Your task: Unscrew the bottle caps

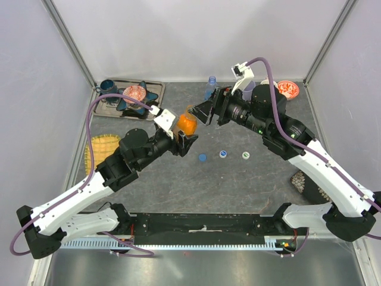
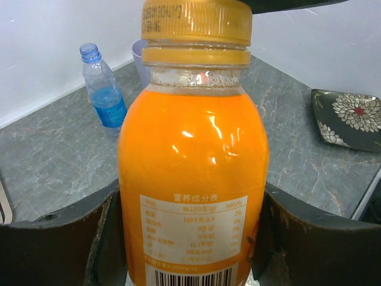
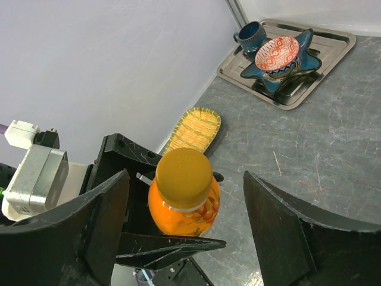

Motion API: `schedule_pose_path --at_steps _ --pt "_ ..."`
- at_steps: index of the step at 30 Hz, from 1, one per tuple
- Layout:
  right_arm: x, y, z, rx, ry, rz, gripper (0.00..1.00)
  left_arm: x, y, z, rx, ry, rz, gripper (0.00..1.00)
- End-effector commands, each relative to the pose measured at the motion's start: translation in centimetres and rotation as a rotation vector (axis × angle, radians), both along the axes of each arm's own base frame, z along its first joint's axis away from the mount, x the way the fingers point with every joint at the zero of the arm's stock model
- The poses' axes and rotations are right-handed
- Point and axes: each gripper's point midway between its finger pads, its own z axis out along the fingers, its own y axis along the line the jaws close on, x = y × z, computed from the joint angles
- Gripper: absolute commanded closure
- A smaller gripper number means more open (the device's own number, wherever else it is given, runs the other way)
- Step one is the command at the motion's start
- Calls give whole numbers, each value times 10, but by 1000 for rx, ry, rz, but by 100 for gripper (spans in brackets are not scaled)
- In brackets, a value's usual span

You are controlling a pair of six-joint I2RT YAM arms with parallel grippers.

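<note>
While the orange juice bottle (image 2: pixel 190 179) sits clamped in the left gripper (image 1: pixel 184 138) mid-table, its yellow cap (image 3: pixel 183 170) is still on | right gripper (image 3: pixel 186 199) gaping either side, not touching | three loose caps (image 1: pixel 222 154) nearby, blue-tinted bottle (image 1: pixel 210 87) capless | probably the last one

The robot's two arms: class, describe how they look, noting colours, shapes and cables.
Both the left arm and the right arm have smooth white lower links and rounded black joints and wrists. A purple cable loops along each arm to a small white camera box at the wrist. The fingers are broad, flat black plates with tapered tips.
</note>
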Motion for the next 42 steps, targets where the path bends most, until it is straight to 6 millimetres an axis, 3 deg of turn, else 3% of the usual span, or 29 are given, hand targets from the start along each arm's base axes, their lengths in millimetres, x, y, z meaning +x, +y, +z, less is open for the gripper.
schedule_pose_path --at_steps 1,9,17,23,26,27,29,32,35,36,39,42 --pt "3 3 10 38 -15 -4 18 4 2 15 -20 -69 24 61" --pt "9 10 0 26 -2 2 26 1 -1 15 -23 -71 2 61" --pt "11 15 -9 17 10 9 41 -1 -2 16 -26 -73 -4 61" --pt "3 19 -14 20 20 57 65 -1 -1 15 -23 -71 -3 61" --pt "-1 22 -18 11 23 89 92 -2 -2 16 -26 -73 -12 61" --pt "-6 24 -19 5 26 123 100 -4 -4 25 -54 -94 -25 61" --pt "-11 25 -22 -13 7 158 100 -8 -4 30 -69 -106 -47 62" --pt "-23 24 -21 -41 -51 221 100 -29 -10 45 -116 -137 -163 64" --pt "-43 23 -12 -55 -135 334 100 -68 -24 59 -145 -145 -405 65" --pt "-50 22 -4 -46 -163 362 100 -95 -29 70 -169 -134 -558 65" --pt "-79 21 7 -37 -250 517 100 -133 -29 82 -203 -90 -794 64" --pt "-106 16 18 -13 -341 638 100 -158 -22 91 -232 -56 -973 62"
